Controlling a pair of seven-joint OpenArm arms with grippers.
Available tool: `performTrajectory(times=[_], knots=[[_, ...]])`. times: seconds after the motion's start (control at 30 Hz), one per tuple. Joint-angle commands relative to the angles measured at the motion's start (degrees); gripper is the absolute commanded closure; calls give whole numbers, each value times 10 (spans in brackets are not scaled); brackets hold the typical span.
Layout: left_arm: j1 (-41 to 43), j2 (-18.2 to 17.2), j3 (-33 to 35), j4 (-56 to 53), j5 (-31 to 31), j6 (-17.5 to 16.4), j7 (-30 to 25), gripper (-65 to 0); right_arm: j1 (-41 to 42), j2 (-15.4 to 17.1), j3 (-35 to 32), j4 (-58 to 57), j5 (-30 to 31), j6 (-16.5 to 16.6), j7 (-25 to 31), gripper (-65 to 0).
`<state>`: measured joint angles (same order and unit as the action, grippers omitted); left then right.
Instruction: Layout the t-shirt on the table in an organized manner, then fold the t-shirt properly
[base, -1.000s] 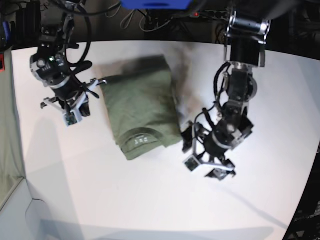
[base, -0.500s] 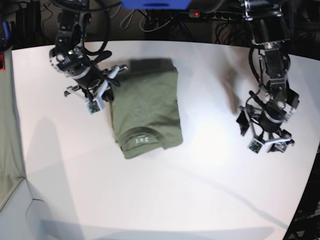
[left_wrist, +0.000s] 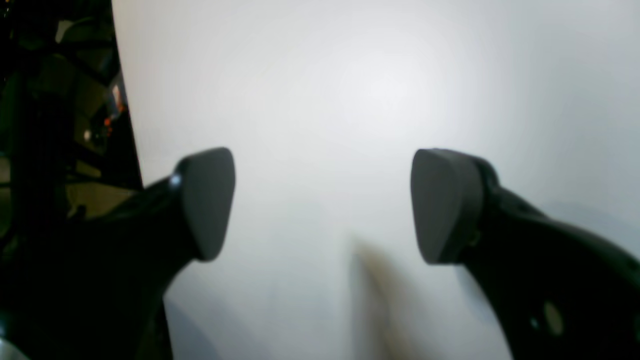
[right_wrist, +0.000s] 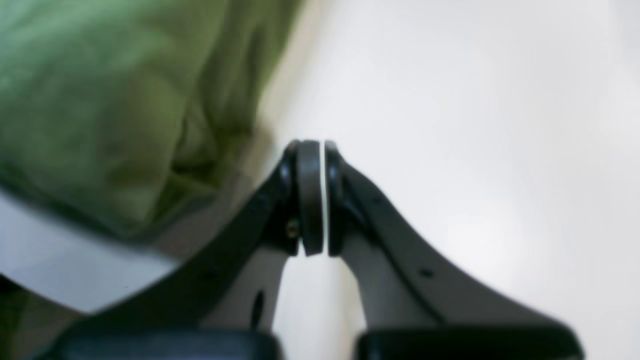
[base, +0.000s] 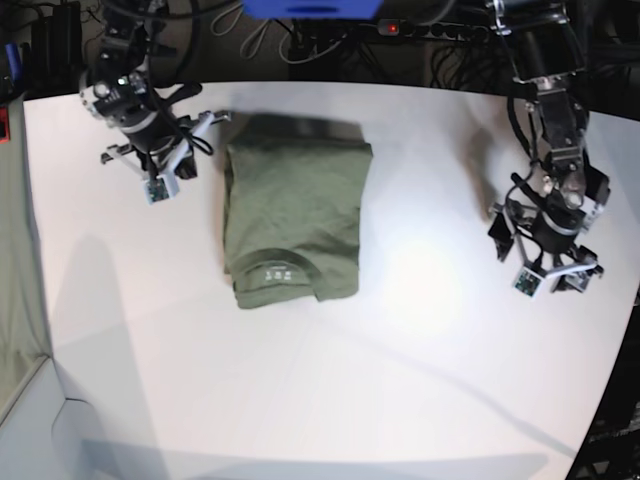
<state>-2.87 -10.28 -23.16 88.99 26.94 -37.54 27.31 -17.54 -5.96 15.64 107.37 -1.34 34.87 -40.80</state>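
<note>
White matte table (base: 300, 400) bears folded t-shirt (base: 293, 215); dark cables (base: 300, 40) behind.

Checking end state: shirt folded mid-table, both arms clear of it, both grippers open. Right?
Not quite. The right gripper is shut, its pads pressed together in the right wrist view. Only the left gripper is open. The rest holds: the shirt lies folded on the table, both arms clear of it.

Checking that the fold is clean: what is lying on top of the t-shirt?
Nothing rests on the t-shirt; it lies folded on the table, collar label facing up. Both grippers are off it. Its underside and inner layers are hidden.
</note>
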Motion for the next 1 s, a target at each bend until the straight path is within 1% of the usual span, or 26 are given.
performTrajectory(times=[0.0, 0.13, 0.27, 0.4, 0.47, 0.6, 0.83, 0.97], knots=[[-2, -4, -5, 14, -4, 5, -12, -532, 5, -5, -3, 23, 13, 3, 19, 0], [14, 0, -20, 28, -4, 5, -12, -532, 8, -30, -14, 60, 13, 3, 19, 0], [36, 0, -20, 34, -5, 5, -12, -532, 8, -30, -71, 71, 13, 3, 19, 0], [65, -4, -21, 46, -5, 5, -12, -532, -10, -30, -106, 56, 13, 3, 20, 0], [79, -5, -21, 54, -5, 5, -12, -532, -17, -30, -118, 36, 13, 3, 32, 0], [104, -5, -25, 78, -5, 5, -12, -532, -26, -30, -122, -22, 13, 3, 74, 0], [129, 0, -69, 98, -5, 5, -12, -532, -25, -30, -118, -84, 13, 3, 117, 0], [147, 0, -84, 98, -5, 5, -12, -532, -22, -12, -118, -108, 13, 3, 131, 0]])
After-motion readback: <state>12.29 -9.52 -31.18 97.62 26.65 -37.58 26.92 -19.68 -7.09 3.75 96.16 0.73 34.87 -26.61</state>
